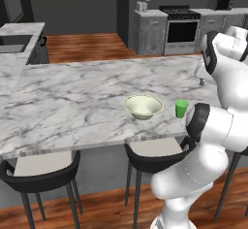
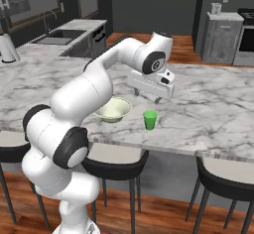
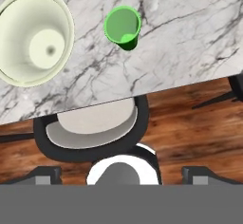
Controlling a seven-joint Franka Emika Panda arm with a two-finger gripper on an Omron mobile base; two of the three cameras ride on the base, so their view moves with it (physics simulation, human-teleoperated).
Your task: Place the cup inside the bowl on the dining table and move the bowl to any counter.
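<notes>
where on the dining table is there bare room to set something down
The dining table is bare left of the bowl and behind it toward the far edge. The tight spot is the narrow gap between the bowl and the cup, near the front edge.

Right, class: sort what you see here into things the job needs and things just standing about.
Needed: cup, bowl, dining table, counter, end effector.
Standing about: stools, stove, toaster, sink.

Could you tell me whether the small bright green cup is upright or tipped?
Upright: the small bright green cup stands on its base, open mouth up, beside the bowl.
</notes>
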